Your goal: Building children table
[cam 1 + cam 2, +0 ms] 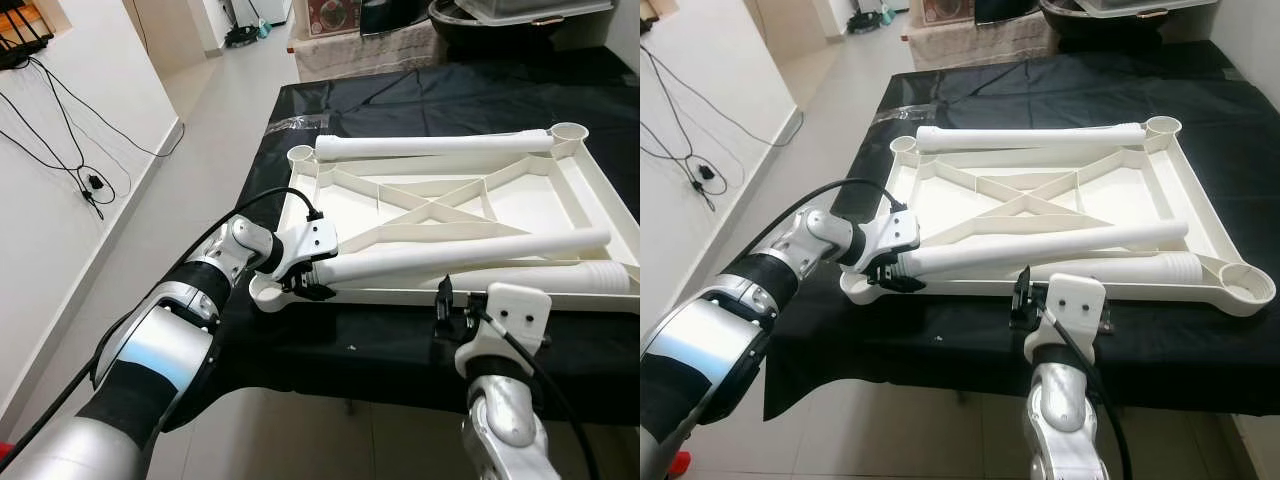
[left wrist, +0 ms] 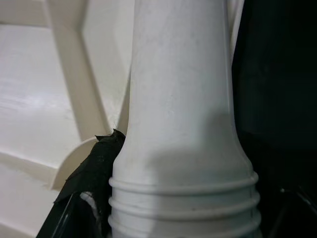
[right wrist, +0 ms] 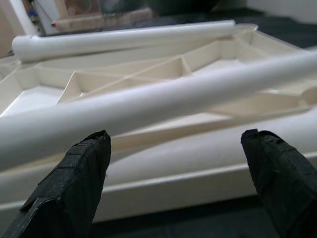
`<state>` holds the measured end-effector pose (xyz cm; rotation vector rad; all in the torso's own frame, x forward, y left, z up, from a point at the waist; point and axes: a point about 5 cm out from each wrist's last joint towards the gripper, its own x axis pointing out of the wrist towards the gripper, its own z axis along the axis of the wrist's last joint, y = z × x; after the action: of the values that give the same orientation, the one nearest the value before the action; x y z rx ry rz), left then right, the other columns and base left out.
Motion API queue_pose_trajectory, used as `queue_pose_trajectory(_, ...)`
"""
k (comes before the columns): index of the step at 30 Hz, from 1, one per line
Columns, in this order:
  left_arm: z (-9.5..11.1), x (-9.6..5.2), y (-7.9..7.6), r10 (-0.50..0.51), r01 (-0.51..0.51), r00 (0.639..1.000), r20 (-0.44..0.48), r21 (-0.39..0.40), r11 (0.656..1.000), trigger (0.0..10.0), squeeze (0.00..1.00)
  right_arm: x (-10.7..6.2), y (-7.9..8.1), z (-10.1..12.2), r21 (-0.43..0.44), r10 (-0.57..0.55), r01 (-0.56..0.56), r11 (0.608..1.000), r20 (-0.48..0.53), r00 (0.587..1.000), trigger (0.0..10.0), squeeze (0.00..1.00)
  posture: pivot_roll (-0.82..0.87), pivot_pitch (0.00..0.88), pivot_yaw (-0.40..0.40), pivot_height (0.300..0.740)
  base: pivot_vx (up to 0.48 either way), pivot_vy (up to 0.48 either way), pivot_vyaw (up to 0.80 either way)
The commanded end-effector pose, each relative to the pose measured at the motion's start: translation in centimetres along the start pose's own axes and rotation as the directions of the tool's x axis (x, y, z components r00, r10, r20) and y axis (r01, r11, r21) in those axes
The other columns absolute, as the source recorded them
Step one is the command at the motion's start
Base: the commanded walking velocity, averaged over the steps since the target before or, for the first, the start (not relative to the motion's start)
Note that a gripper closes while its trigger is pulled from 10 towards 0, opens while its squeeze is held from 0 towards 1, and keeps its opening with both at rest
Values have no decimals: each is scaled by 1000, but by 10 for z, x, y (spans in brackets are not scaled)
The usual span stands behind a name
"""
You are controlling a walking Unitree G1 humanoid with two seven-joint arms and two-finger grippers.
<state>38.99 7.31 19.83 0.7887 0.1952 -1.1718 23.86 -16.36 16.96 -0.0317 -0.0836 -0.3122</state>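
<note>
1. An upside-down white plastic tabletop [image 1: 560, 215] lies on a black-covered table [image 1: 400, 340], its ribbed underside facing up and its long axis running across the robot's view, left to right.
2. Round sockets sit at its corners; the near-left socket [image 1: 268, 293] rests inside the table's front edge.
3. A white leg [image 1: 440, 145] lies along the tabletop's far rim, parallel to the long axis, one end by the far-left socket [image 1: 301, 155] and the other near the far-right socket [image 1: 569, 131].
4. A second leg [image 1: 470, 252] lies slantwise over the near half of the tabletop, its ridged end low at the near-left corner and its plain end pointing right and slightly away.
5. A third leg [image 1: 590, 277] lies along the near rim beneath it, its ridged end pointing right.
6. The left gripper [image 1: 305, 287] is clamped on the ridged end of the slanted leg, just beside the near-left socket; in the left wrist view one black finger [image 2: 94, 168] presses against the leg's side.
7. The right gripper [image 3: 183, 168] hovers at the table's front edge, facing the tabletop's near rim, its fingers [image 3: 74, 183] wide apart and touching nothing.
8. Bare black cloth extends beyond the tabletop on its far side, with a narrower strip in front.
9. Left of the table, open tiled floor [image 1: 190, 200] runs along a white wall with dangling cables [image 1: 70, 150].
</note>
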Motion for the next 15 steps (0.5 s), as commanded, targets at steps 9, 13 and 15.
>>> queue_pose_trajectory(9, 5, -12, 18, 231, -214, 963, 140, -125, 969, 10000, 0, 12, -7, -1, 40, -19, 18, 999, 22, 1000, 10000, 0, 123, 0, 127, 740, 0, 0, 0)
queue_pose_trajectory(13, -1, -11, 14, 328, -293, 923, 199, -186, 938, 10000, 0, 17, -10, 3, 139, 3, -9, 990, 44, 999, 10000, 0, 107, 0, 107, 740, 0, 0, 0)
queue_pose_trajectory(15, -2, -10, 12, 373, -331, 899, 228, -201, 922, 10000, 0, 18, -6, 7, 224, 48, -61, 973, 61, 997, 10000, 1000, 101, 0, 98, 740, 0, 0, 0)
